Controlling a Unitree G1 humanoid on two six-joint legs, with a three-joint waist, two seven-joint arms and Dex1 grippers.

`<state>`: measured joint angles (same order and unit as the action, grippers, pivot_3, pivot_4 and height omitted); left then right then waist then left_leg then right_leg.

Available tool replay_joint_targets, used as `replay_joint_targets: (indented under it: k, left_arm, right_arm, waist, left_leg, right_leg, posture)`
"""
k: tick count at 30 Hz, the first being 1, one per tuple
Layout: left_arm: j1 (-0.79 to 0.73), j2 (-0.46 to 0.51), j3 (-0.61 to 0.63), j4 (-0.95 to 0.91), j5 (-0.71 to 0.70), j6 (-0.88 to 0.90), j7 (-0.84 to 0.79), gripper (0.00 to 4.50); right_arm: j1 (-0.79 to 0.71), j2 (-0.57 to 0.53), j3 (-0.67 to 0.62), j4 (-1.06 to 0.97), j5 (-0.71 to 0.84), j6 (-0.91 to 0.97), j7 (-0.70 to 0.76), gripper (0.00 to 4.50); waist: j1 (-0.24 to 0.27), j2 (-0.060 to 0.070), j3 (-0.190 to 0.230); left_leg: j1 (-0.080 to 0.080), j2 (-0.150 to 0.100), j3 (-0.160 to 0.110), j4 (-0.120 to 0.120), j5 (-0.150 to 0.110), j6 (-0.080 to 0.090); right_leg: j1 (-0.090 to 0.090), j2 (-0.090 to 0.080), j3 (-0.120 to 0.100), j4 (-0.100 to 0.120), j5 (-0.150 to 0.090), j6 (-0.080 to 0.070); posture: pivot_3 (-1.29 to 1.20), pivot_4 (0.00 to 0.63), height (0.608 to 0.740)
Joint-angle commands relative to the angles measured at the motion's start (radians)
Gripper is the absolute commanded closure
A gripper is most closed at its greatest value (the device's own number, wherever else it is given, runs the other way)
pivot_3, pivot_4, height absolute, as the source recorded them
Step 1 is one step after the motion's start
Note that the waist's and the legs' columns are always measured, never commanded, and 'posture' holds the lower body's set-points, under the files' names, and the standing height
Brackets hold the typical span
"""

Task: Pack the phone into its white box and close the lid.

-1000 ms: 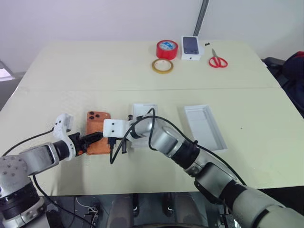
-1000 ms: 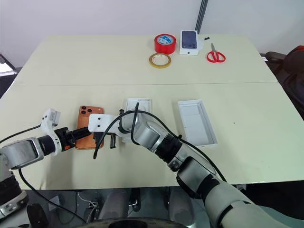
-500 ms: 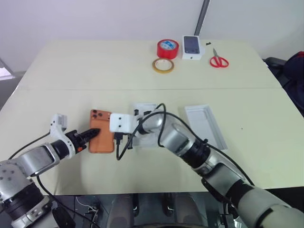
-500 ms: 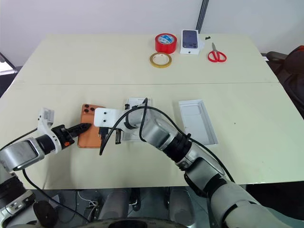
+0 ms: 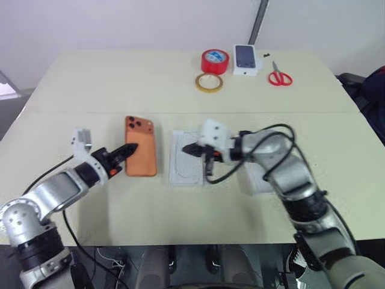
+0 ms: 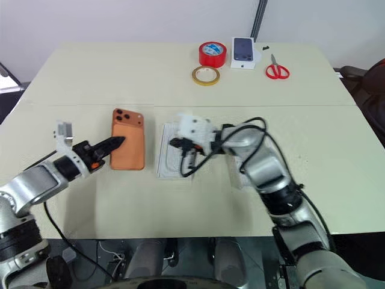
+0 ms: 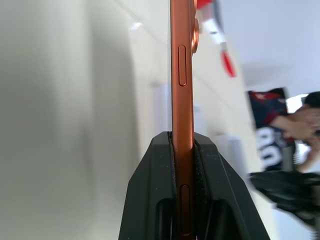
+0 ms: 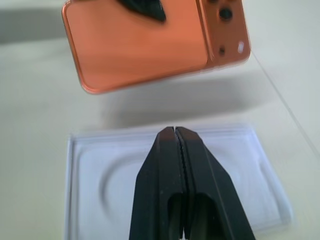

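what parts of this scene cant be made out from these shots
- Second white tray: head views, mostly hidden behind the right arm.
- Phone screen side: left wrist view shows it edge-on, pinched in the left gripper; other views show its back.
- Tray under the shut right gripper: near end cut off by the frame edge.

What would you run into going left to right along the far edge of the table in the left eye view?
Yellow tape ring → red tape roll → small white box with a phone picture → red scissors.
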<state>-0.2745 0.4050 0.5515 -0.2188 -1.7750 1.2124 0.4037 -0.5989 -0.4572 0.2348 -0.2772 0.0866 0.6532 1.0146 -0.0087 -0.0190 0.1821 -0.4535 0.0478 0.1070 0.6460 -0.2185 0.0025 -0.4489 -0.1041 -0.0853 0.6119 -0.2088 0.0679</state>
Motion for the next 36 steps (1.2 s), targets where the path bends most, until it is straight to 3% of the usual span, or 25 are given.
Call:
replay_joint_targets:
  k: [1,5,12,22,36]
  left_arm:
    - [-0.029,-0.006,-0.129,-0.057,-0.118,-0.116,0.054,4.46]
    - [-0.048,-0.062,-0.276,-0.017,-0.061,-0.178,0.06,4.46]
    - [-0.071,-0.068,-0.388,0.032,-0.017,-0.224,0.039,4.46]
    - [-0.09,-0.041,-0.418,0.056,0.01,-0.241,0.022,4.46]
    - [-0.093,-0.087,-0.438,0.083,0.067,-0.256,0.011,4.46]
  right_arm:
    - [0.039,-0.059,-0.084,-0.048,0.065,0.016,0.003,4.5]
    - [0.104,-0.147,-0.119,-0.06,0.082,0.023,-0.005,4.5]
    - [0.124,-0.185,-0.121,-0.057,0.091,0.024,-0.055,4.5]
    - [0.136,-0.203,-0.132,-0.051,0.146,0.01,-0.063,4.5]
    - [0.145,-0.216,-0.131,-0.057,0.2,0.007,-0.068,4.5]
  waist:
    - [0.0,0.0,0.0]
    - [-0.005,0.0,0.0]
    - [0.0,0.0,0.001]
    - [0.002,0.0,0.001]
    - [0.016,0.0,0.001]
  left_leg:
    - [0.0,0.0,0.0,0.0,0.0,0.0]
    - [0.001,0.0,0.0,0.001,0.0,0.001]
    - [0.004,0.001,-0.001,0.003,0.002,0.003]
    - [0.004,0.001,-0.002,0.003,0.002,0.004]
    - [0.004,0.0,-0.002,0.004,0.002,0.004]
  right_leg:
    - [0.0,0.0,0.0,0.0,0.0,0.0]
    - [0.001,0.002,-0.001,0.0,0.0,0.0]
    - [0.005,0.008,-0.001,0.0,0.0,0.0]
    - [0.006,0.008,-0.001,-0.001,0.0,0.0]
    - [0.006,0.008,-0.002,-0.001,0.0,0.0]
  posture:
    - [0.0,0.15,0.736]
    - [0.0,0.15,0.736]
    - [0.0,0.15,0.736]
    - [0.0,0.15,0.736]
    - [0.0,0.15,0.736]
